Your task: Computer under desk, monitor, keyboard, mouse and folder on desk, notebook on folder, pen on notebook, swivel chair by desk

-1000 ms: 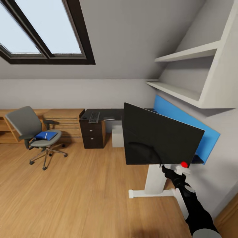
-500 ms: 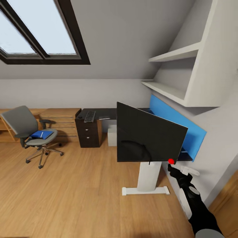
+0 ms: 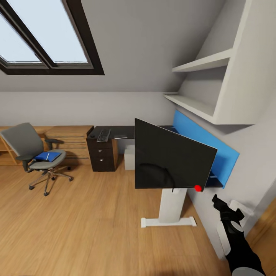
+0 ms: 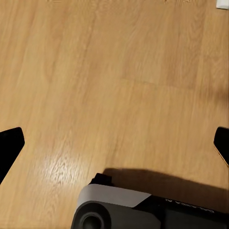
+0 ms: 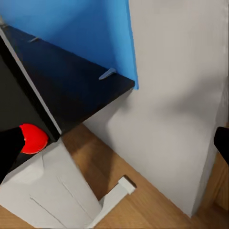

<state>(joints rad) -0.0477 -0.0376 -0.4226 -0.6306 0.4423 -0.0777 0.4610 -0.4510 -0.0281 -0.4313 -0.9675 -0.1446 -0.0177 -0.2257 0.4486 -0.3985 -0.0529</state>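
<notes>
One open, empty right gripper (image 3: 222, 202) hangs beside the monitor (image 3: 174, 157) on the desk (image 3: 214, 183); next likely fetching the keyboard (image 3: 103, 135).

The monitor (image 3: 174, 157) hides most of the near table (image 3: 115, 132) top and part of the blue back panel (image 3: 203, 143), the frame edge cuts off the skylight (image 3: 46, 38), and the items beside the keyboard (image 3: 103, 135) are too small to identify.
</notes>
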